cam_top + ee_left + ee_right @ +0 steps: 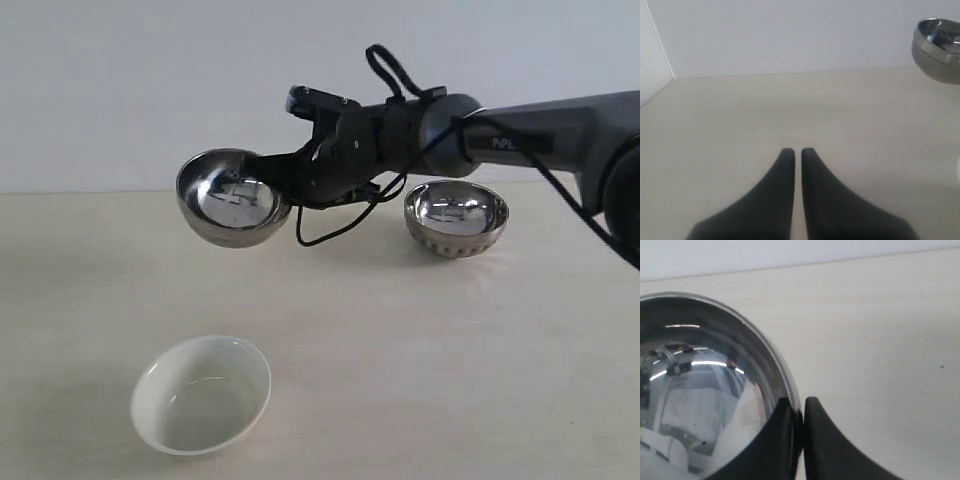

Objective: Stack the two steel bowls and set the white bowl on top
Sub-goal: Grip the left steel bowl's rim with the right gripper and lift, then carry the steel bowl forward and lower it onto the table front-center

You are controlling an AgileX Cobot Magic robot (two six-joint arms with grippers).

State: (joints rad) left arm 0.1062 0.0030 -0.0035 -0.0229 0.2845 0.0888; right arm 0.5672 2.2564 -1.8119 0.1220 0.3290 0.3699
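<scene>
Three bowls are showing, and none is sitting inside another yet. The right gripper is reaching across the middle and pinching the rim of the smooth steel bowl. Its jaws are clamped on the thin wall, one finger inside and one outside, as the right wrist view is showing close up. That bowl is hanging in the air, mouth tipped a little toward the viewer, and looks to be clear of the table. The dimpled steel bowl is standing upright on the table farther back and to the right, well apart from the carried one. The white bowl is resting upright near the front left, alone and untouched. The left gripper is hovering over bare table with its jaws together, only a narrow slit between them, and is gripping nothing.

By this reading, the first stacking step is under way but not finished. The carried bowl is waiting to be brought over the dimpled one and lowered into it. After that, the white bowl is left to be picked up and set on top of the pair.
</scene>
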